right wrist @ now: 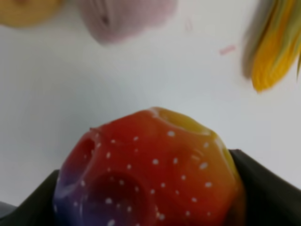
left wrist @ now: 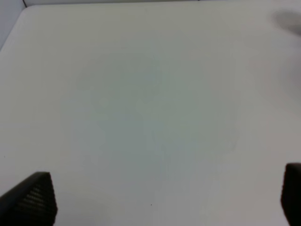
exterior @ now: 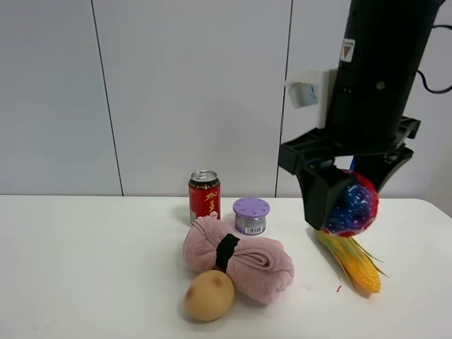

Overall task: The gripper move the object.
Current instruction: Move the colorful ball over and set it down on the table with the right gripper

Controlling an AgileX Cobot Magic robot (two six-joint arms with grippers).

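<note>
One rainbow ball [exterior: 355,205] tight between the right jaws, off the table [exterior: 85,268]; left jaws apart.

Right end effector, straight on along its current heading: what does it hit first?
Likely bare table, with the rainbow ball gripped in the right end effector touching first. The right wrist view shows white tabletop ahead of the ball; the corn lies off to one side. Depth unclear, so corn clearance is uncertain.
</note>
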